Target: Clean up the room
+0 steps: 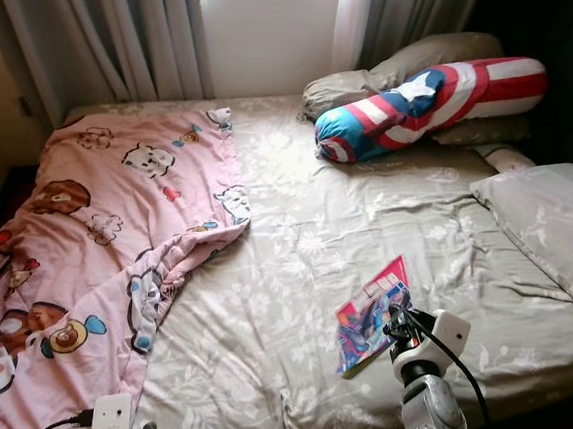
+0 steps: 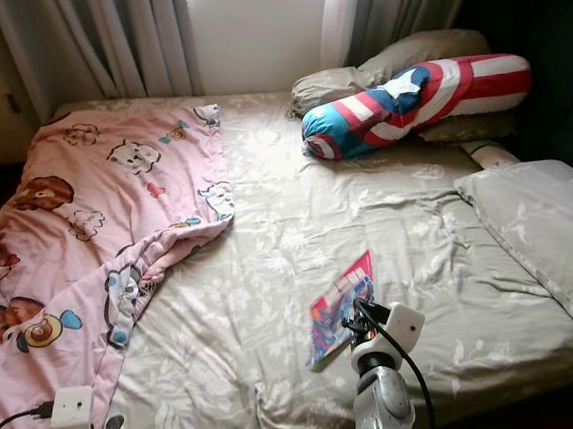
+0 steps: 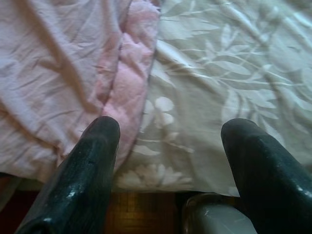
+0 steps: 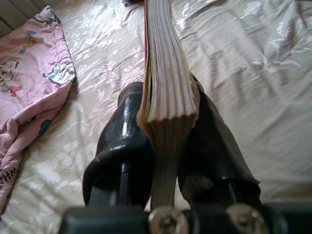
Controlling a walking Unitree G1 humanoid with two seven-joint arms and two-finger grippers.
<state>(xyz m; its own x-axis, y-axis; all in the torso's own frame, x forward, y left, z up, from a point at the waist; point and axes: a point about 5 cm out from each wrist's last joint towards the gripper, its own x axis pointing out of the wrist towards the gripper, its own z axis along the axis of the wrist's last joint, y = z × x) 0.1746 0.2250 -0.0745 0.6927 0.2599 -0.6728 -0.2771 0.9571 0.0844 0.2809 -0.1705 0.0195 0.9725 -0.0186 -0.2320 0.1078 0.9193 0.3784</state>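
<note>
Glossy and brightly coloured, the thin magazine sits clamped edge-on in your right claw, held well above the near right part of the bed. From the right wrist camera you can see its page block squeezed between the two black fingers, one on each side. Your left claw hangs over the near edge of the bed with its fingers apart and nothing between them, right where the hem of the pink cartoon-print quilt meets the beige leaf-patterned sheet. That quilt covers the left half of the bed, rumpled, with its edge folded over near the middle. At the far right, a red, white and blue striped bolster with a star leans across two beige pillows. Another beige pillow lies flat along the right side. Grey curtains hang behind the far side of the bed.
</note>
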